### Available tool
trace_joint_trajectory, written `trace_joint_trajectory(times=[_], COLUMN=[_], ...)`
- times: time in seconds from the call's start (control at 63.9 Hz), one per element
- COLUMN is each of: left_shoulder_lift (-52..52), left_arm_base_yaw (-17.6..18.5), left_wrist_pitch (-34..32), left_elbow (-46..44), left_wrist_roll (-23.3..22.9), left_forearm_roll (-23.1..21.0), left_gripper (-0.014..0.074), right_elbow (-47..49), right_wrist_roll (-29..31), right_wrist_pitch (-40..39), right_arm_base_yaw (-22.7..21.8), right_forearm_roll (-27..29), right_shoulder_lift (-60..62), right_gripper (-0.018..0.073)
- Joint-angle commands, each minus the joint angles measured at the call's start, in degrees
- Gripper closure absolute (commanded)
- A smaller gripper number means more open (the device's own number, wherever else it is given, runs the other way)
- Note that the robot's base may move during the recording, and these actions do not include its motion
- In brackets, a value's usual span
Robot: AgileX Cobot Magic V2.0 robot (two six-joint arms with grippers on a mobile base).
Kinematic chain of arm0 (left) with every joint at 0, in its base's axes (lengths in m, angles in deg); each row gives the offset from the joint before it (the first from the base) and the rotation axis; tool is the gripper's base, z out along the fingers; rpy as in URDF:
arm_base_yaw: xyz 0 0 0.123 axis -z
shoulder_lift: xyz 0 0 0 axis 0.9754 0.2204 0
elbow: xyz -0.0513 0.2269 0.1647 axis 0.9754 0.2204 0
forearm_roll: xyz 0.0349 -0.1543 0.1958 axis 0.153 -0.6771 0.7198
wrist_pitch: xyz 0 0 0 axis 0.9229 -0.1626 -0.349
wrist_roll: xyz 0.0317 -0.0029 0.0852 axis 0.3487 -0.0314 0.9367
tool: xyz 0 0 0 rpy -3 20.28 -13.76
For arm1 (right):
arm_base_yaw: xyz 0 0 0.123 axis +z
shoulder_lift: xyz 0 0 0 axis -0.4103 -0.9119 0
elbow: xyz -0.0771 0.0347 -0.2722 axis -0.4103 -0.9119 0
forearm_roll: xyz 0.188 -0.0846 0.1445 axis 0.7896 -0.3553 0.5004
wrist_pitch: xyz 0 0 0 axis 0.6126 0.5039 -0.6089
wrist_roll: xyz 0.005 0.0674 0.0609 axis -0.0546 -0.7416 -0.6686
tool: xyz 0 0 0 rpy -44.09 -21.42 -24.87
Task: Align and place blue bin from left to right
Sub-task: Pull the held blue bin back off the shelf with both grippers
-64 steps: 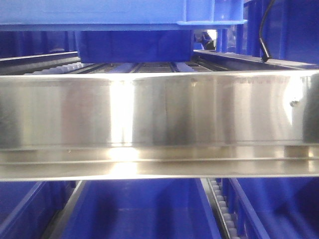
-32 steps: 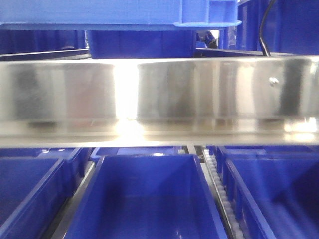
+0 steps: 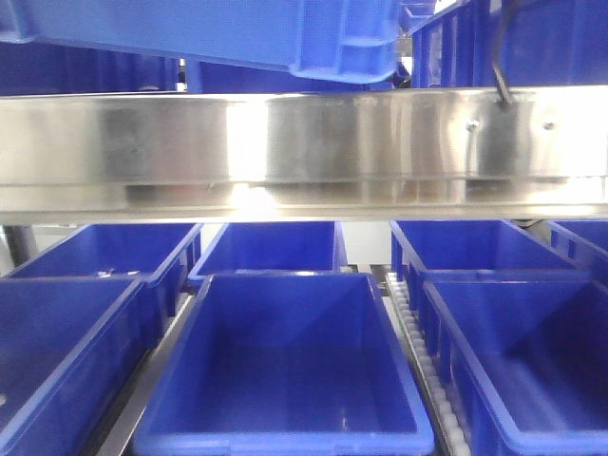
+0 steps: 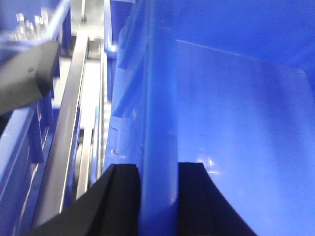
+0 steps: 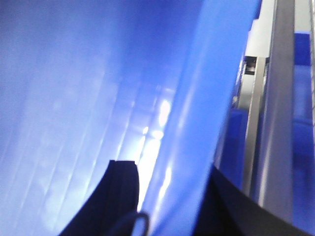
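Note:
The blue bin (image 3: 237, 33) hangs across the top of the front view, above the steel rail, with its underside tilted and its corner lowest at the right. In the left wrist view my left gripper (image 4: 158, 167) is shut on the bin's thick rim (image 4: 160, 98), one black finger on each side, and the bin's inner wall (image 4: 236, 123) fills the right. In the right wrist view my right gripper (image 5: 170, 169) is shut on the opposite rim (image 5: 206, 98), with the bin's ribbed inner wall (image 5: 74, 98) to its left.
A shiny steel rail (image 3: 304, 142) crosses the front view. Below it stand several open blue crates: centre (image 3: 285, 361), left (image 3: 57, 351), right (image 3: 522, 351), more behind. A white roller track (image 3: 418, 361) runs between them. A black cable (image 3: 499, 66) hangs at the upper right.
The steel rail has slid up in the front view, uncovering the lower shelf's crates. The held bin's corner has moved left and the bin now looks tilted.

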Motion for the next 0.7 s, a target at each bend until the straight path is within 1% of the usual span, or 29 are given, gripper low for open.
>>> trace_joint_trajectory(times=[0.0,0.689], left_shoulder_lift=[-1.98,-1.98], left_arm_base_yaw=[1.12,1.12], left_wrist_pitch=[-8.98,-9.11], left_elbow=[-1.30,-1.30], left_wrist_roll=[-1.44,-1.44], left_forearm_roll=[-7.61,-7.61], left_gripper=[0.0707,0.0707], right_elbow=[0.58,0.58], right_wrist_roll=[-0.87,-0.87], right_wrist_pitch=[-4.15,-4.15], right_arm_base_yaw=[0.79,0.79], right_forearm_roll=[2.92,2.92], right_shoulder_lift=[0.86,0.86], right_gripper=[0.0721,0.0721])
